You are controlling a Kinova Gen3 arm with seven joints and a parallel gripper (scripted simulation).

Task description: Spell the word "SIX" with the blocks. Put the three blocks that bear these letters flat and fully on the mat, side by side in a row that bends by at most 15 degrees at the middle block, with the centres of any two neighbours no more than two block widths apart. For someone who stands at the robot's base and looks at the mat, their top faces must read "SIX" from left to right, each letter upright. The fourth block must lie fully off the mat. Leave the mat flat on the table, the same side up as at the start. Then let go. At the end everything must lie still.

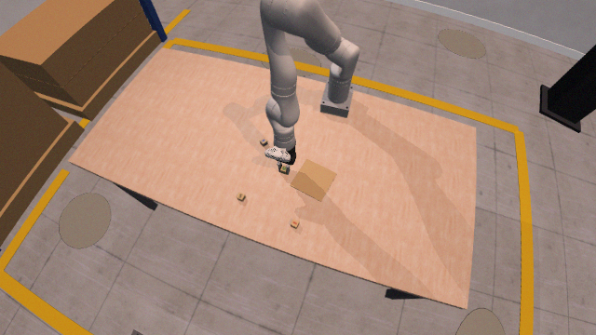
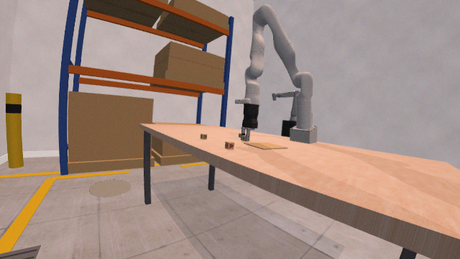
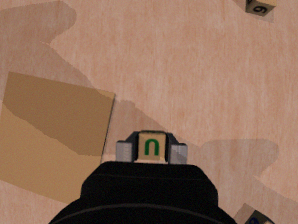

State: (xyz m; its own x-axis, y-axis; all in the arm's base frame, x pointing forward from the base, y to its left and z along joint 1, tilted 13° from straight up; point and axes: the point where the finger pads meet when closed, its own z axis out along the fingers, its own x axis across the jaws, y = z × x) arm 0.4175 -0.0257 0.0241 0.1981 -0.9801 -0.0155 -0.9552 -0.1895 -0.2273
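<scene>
My gripper [image 1: 283, 168] [image 2: 246, 137] [image 3: 152, 142] is shut on the block with a green U-like letter [image 1: 284, 169] [image 2: 244, 138] [image 3: 151, 146], low at the table surface beside the mat [image 1: 321, 174] [image 2: 269, 146] [image 3: 55, 130]. The letter opens downward in the wrist view. Whether the block touches the table cannot be told. The blue-marked block [image 1: 264, 141] [image 2: 240, 135] [image 3: 254, 216] lies off the mat, near the gripper. The red-marked block [image 1: 294, 224] [image 2: 229, 145] lies off the mat. Another block [image 1: 240, 197] [image 2: 203, 137] [image 3: 260, 6] lies farther off, cut by the wrist view's edge.
The wooden table [image 1: 396, 209] [image 2: 323, 173] carries everything. The robot's base [image 1: 335, 106] [image 2: 303, 134] stands at its rear edge. Shelving with large boxes [image 1: 70, 46] [image 2: 111, 126] stands beyond the table's end. Arm shadows fall across the table and part of the mat.
</scene>
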